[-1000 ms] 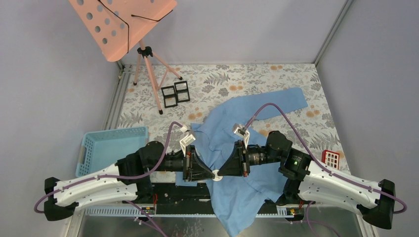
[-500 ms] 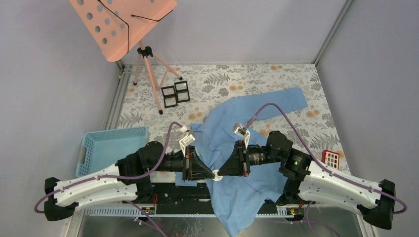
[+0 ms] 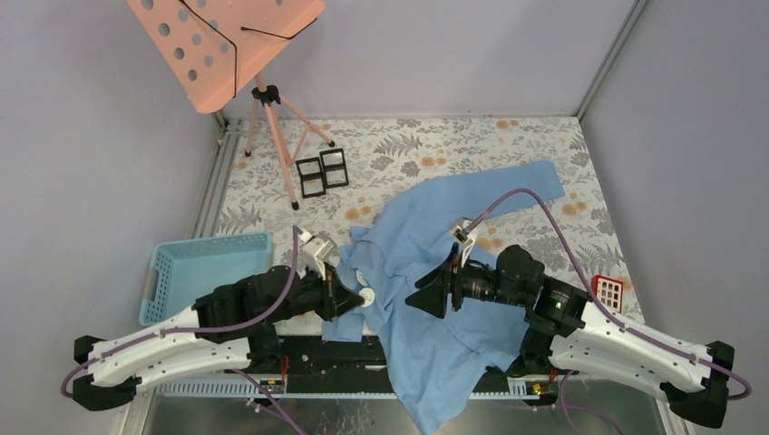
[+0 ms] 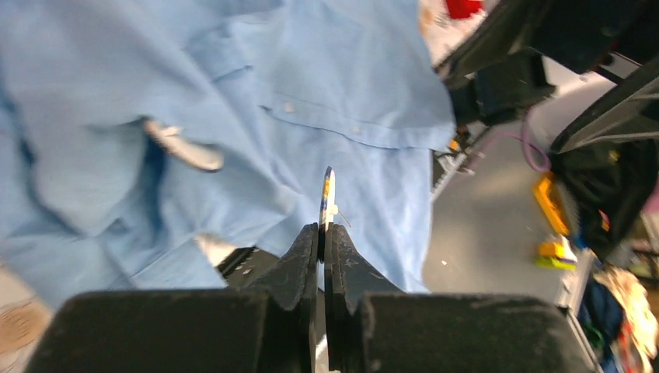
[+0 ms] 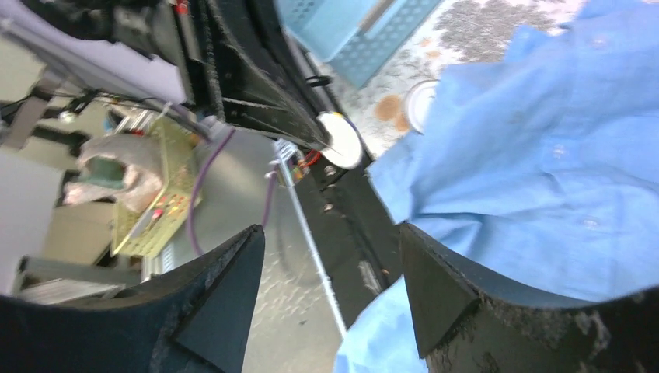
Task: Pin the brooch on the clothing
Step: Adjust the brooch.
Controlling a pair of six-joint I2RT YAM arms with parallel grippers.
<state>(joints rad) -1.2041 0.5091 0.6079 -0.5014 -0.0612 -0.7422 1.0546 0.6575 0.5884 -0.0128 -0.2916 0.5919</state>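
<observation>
At the near-centre of the bench (image 3: 544, 145), I find the shirt (image 3: 435, 236) lying crumpled. One sleeve reaches toward the far right, and its lower part hangs over the near edge between the two arm bases. The left tool (image 3: 359, 298) is pressed together on the brooch (image 3: 368, 295), a pale round disc. The left wrist view shows the disc edge-on, standing up from the closed fingertips with the shirt behind it. It is held at the shirt's left margin; I cannot tell whether it touches the fabric. The right tool (image 3: 413, 297) has its fingers apart and grips nothing. It sits over the shirt's middle, facing the left tool with a gap between them. A blue basket (image 3: 204, 267) sits on the bench just behind the left arm. A pink music stand (image 3: 222, 45) occupies the far left corner, with two small black frames (image 3: 322, 172) near its feet.
</observation>
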